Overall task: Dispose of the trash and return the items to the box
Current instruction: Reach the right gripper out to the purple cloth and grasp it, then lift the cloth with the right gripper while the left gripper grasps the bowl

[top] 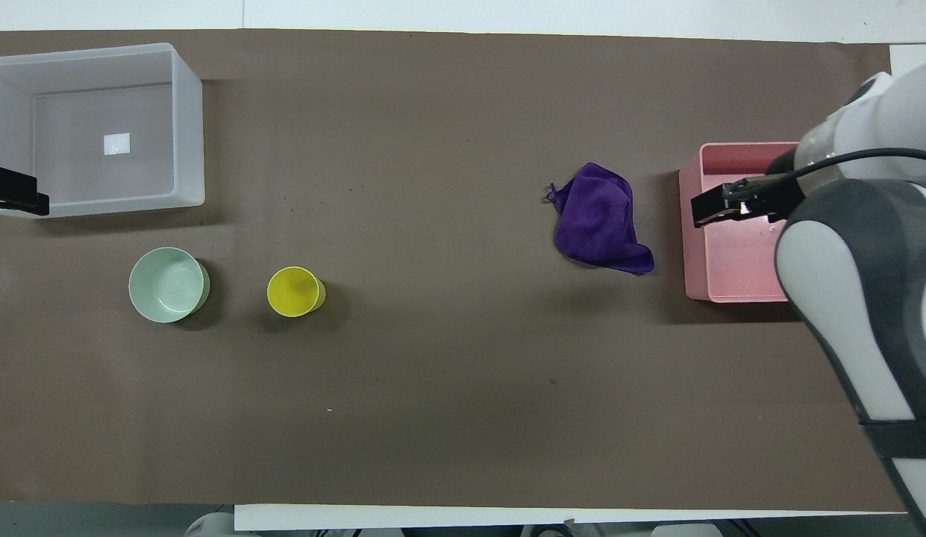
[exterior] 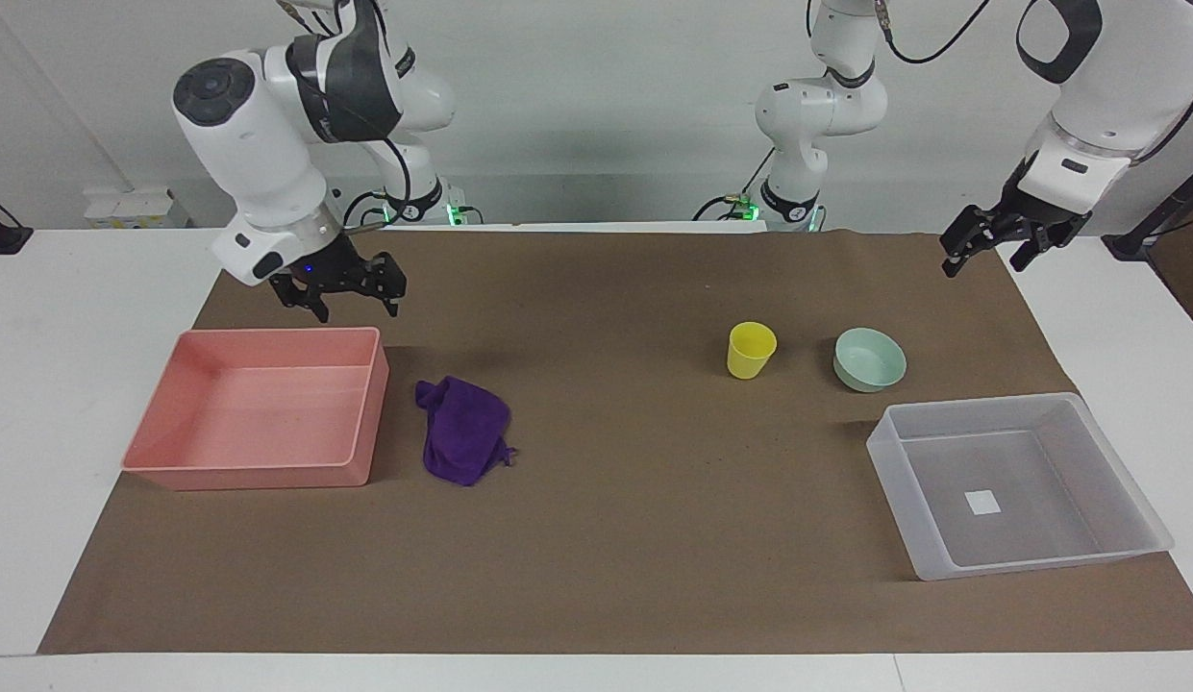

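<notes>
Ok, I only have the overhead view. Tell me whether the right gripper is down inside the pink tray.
Observer: No. The facing view shows the right gripper hanging in the air above the pink tray, open, empty and touching nothing.
Operator: Now check the left one. I only get a black sliver by the clear box.
Observer: The left gripper is raised over a corner of the brown mat, open and empty, well above the clear box.
</notes>
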You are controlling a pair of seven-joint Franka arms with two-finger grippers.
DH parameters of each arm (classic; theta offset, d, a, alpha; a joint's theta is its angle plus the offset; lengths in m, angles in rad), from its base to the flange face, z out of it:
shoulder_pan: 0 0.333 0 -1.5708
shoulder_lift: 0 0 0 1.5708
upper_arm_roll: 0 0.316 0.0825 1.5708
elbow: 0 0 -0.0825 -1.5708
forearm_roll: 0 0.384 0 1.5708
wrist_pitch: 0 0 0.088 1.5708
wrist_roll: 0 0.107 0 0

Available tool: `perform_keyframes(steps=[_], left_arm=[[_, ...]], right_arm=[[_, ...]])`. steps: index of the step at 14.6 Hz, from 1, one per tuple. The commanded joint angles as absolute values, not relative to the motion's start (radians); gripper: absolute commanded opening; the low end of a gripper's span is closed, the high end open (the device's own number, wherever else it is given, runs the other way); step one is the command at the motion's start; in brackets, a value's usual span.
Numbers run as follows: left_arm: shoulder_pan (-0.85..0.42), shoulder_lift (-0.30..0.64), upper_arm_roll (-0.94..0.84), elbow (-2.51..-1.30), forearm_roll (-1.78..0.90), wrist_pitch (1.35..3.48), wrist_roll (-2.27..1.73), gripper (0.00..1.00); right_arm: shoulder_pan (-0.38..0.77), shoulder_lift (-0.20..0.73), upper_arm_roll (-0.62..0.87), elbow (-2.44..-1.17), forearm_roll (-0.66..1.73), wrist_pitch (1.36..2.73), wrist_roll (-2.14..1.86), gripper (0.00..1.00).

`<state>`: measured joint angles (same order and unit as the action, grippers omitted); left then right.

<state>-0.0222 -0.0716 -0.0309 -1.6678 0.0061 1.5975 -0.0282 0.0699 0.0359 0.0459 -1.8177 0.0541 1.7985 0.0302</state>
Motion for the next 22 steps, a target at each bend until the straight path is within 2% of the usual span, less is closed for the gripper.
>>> perform_keyframes(steps=[1, 2, 4, 7, 8, 10, 11, 12, 14, 16, 18, 20, 22], left_arm=[[-0.023, -0.087, -0.023, -1.710, 0.003, 1.630, -0.002, 1.00], [-0.017, -0.107, -0.021, -1.776, 0.003, 1.684, 0.020, 1.00], [0.000, -0.155, -0.015, -2.001, 0.003, 1.870, 0.015, 1.00], [0.017, -0.152, -0.017, -2.271, 0.003, 2.131, -0.001, 1.00], [0.017, -0.144, -0.017, -2.330, 0.003, 2.179, -0.003, 1.00], [0.017, -0.124, -0.017, -2.439, 0.003, 2.294, -0.003, 1.00], [0.017, -0.115, -0.018, -2.480, 0.003, 2.356, -0.015, 0.88], [0.003, -0.100, -0.017, -2.511, 0.003, 2.397, -0.062, 0.01], [0.002, -0.075, -0.017, -2.513, 0.003, 2.425, -0.068, 0.00], [0.014, -0.075, -0.017, -2.510, 0.003, 2.422, -0.031, 0.00], [0.014, -0.058, -0.017, -2.423, 0.003, 2.338, -0.037, 0.00], [0.003, -0.070, -0.020, -2.247, 0.003, 2.104, -0.051, 0.00], [0.002, -0.083, -0.021, -2.015, 0.002, 1.827, -0.051, 0.00]], right_arm=[[0.103, 0.122, 0.048, -1.833, 0.064, 1.894, 0.031, 0.99], [0.119, 0.130, 0.048, -1.876, 0.064, 1.961, 0.034, 0.99], [0.135, 0.150, 0.049, -1.957, 0.064, 2.086, 0.060, 0.99], [0.173, 0.225, 0.048, -1.965, 0.064, 2.158, 0.112, 0.91], [0.173, 0.241, 0.048, -1.968, 0.064, 2.169, 0.112, 0.80], [0.178, 0.242, 0.048, -1.970, 0.064, 2.160, 0.114, 0.48], [0.175, 0.242, 0.048, -1.968, 0.064, 2.161, 0.120, 0.36], [0.176, 0.242, 0.048, -1.968, 0.064, 2.164, 0.142, 0.26], [0.179, 0.242, 0.048, -1.959, 0.064, 2.154, 0.216, 0.02], [0.178, 0.235, 0.049, -1.930, 0.064, 2.126, 0.235, 0.00], [0.173, 0.200, 0.048, -1.867, 0.063, 2.001, 0.235, 0.00], [0.172, 0.151, 0.048, -1.839, 0.061, 1.938, 0.235, 0.00], [0.163, 0.097, 0.040, -1.827, 0.061, 1.889, 0.226, 0.00]])
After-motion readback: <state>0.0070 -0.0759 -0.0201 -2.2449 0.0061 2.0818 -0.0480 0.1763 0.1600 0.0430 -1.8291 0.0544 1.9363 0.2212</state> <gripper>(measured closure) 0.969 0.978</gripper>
